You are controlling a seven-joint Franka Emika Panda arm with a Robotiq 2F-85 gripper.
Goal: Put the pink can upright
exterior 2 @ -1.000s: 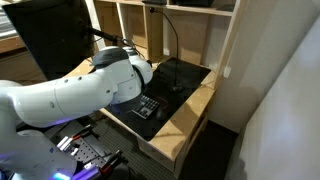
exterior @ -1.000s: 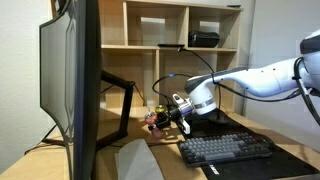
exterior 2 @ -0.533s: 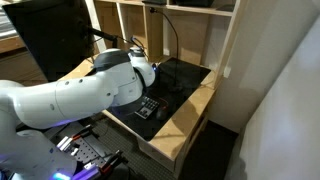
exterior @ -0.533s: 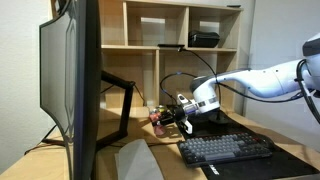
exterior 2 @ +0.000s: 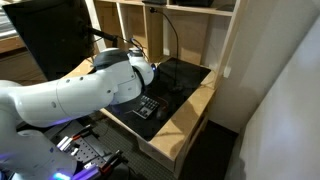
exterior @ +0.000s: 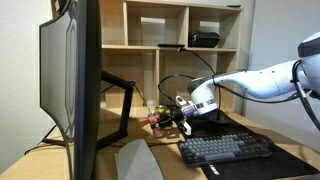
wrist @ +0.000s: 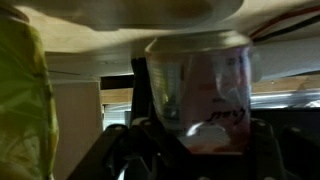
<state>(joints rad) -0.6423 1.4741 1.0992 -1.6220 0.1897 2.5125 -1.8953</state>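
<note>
The pink can [exterior: 159, 120] is at the tip of my gripper [exterior: 170, 120], just above the wooden desk and left of the keyboard. In the wrist view the pink can [wrist: 200, 100] fills the space between the two dark fingers of the gripper [wrist: 197, 152], which close against its sides. The can appears upside down in that picture, and its upper part looks pale and shiny. In the exterior view where my white arm [exterior 2: 90, 90] fills the foreground, the can and the gripper are hidden behind the arm.
A black keyboard [exterior: 225, 148] lies on a dark mat right of the can, and also shows past the arm [exterior 2: 147, 108]. A large monitor [exterior: 70, 80] stands at the left. A yellow item [wrist: 20, 100] is close beside the can. Wooden shelves [exterior: 180, 30] rise behind.
The gripper with the can has shifted slightly right and turned a little over the last second. Between half a second ago and now almost nothing moved.
</note>
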